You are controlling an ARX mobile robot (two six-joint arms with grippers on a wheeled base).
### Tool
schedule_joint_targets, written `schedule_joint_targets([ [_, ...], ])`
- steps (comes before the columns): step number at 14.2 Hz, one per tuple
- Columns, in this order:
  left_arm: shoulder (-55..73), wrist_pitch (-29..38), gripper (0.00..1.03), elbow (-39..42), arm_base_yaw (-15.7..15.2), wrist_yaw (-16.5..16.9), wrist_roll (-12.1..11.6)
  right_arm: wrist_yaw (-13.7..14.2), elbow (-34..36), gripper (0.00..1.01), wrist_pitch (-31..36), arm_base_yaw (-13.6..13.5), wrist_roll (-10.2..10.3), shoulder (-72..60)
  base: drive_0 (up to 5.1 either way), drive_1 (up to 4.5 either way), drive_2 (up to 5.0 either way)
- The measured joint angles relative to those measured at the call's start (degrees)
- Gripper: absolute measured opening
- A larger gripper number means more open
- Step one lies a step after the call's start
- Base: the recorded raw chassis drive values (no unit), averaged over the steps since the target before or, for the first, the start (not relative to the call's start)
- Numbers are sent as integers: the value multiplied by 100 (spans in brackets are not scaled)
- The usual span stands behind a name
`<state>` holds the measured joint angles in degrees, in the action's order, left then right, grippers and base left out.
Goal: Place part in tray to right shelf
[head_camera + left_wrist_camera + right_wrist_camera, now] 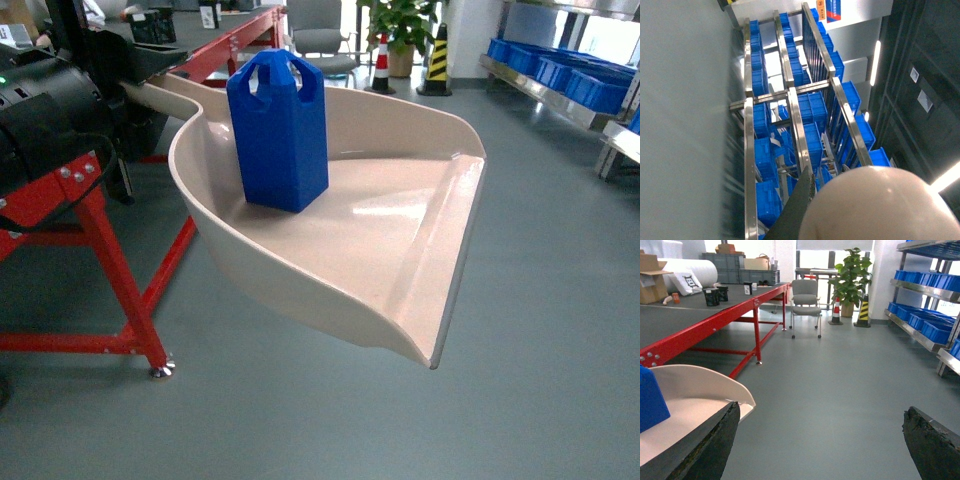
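While part (pixel 278 130) stands upright in tray (pixel 400 240) | right pincer (pixel 820 440) released | left pincer state, labels unreadable

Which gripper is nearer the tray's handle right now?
Left. The left gripper sits at the tray's handle end, its cream tip filling the wrist view. The right gripper hangs open beyond the tray's front, holding nothing.

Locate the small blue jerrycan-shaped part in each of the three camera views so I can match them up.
Head: the part stands upright in the beige tray, centre-left of the picture.
Left wrist: not in it; only steel racks with blue crates and a rounded beige surface show.
Right wrist: a corner of it shows at the left edge, on the tray.
Shared landmark: the red table, in head and right wrist.
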<state>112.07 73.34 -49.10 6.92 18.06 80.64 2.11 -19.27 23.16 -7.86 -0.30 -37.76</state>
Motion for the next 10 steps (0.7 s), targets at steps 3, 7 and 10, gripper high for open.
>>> schedule_joint_targets([
  [3, -13, 33, 12, 15, 68, 22, 0, 17, 0, 98, 0, 9, 0, 35, 9, 399, -381],
  [7, -17, 31, 12, 15, 13, 4, 0, 7, 0, 98, 0, 0, 0, 11, 41, 443, -361],
  [10, -17, 20, 12, 17, 4, 0, -2, 4, 0, 98, 4, 4, 0, 0, 2, 408, -404],
])
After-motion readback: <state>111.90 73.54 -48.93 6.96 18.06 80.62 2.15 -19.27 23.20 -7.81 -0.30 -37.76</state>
